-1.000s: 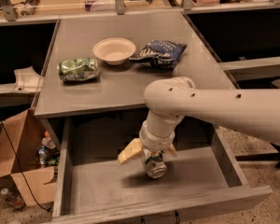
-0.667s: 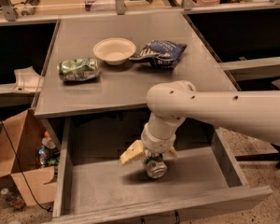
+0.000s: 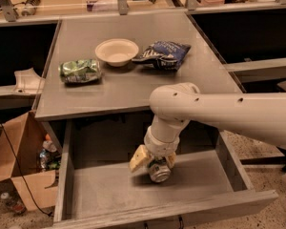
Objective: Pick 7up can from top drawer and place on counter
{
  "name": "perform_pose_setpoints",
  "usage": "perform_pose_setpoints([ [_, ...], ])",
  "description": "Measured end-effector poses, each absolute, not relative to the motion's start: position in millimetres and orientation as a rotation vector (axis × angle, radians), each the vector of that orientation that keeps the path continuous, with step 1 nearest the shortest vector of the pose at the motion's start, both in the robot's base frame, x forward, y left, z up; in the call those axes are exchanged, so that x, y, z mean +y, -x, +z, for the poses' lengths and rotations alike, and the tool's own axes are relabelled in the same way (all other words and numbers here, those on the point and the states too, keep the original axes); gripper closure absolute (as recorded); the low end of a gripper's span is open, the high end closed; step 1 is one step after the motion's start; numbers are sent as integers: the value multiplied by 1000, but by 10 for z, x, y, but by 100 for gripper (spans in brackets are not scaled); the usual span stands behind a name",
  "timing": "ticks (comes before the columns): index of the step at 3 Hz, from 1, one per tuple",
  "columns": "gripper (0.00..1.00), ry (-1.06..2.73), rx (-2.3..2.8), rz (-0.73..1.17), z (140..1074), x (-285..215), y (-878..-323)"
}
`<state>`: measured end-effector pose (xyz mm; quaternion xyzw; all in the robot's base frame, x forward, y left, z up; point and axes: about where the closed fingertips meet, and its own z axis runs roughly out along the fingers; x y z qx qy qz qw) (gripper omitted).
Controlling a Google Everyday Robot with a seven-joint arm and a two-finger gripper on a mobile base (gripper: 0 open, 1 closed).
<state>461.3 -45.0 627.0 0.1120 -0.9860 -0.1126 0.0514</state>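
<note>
One step looks done: our gripper [image 3: 156, 161] clamps 7up can [image 3: 159, 172] low inside top drawer [image 3: 105, 190], near its floor. Left, we judge: lift can out, set it on counter [image 3: 133, 87] beside bowl [image 3: 117, 51].

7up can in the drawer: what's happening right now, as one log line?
stage: grasp | gripper: inside top drawer, shut on 7up can | counter: can not yet placed

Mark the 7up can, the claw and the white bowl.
7up can [image 3: 159, 172]: camera view, its silver end, inside the top drawer [image 3: 100, 190].
claw [image 3: 153, 165]: camera view, midway between its fingertips, down in the drawer, gripping the can.
white bowl [image 3: 117, 53]: camera view, its bare inside, on the counter [image 3: 133, 87].
</note>
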Motion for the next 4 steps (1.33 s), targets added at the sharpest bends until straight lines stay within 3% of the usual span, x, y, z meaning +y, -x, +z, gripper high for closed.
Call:
perform_pose_setpoints([
  [3,96,-341,-3000,-343,6270,-450,-4613],
  [4,100,-341,-3000,-342,6269,-450,-4613],
])
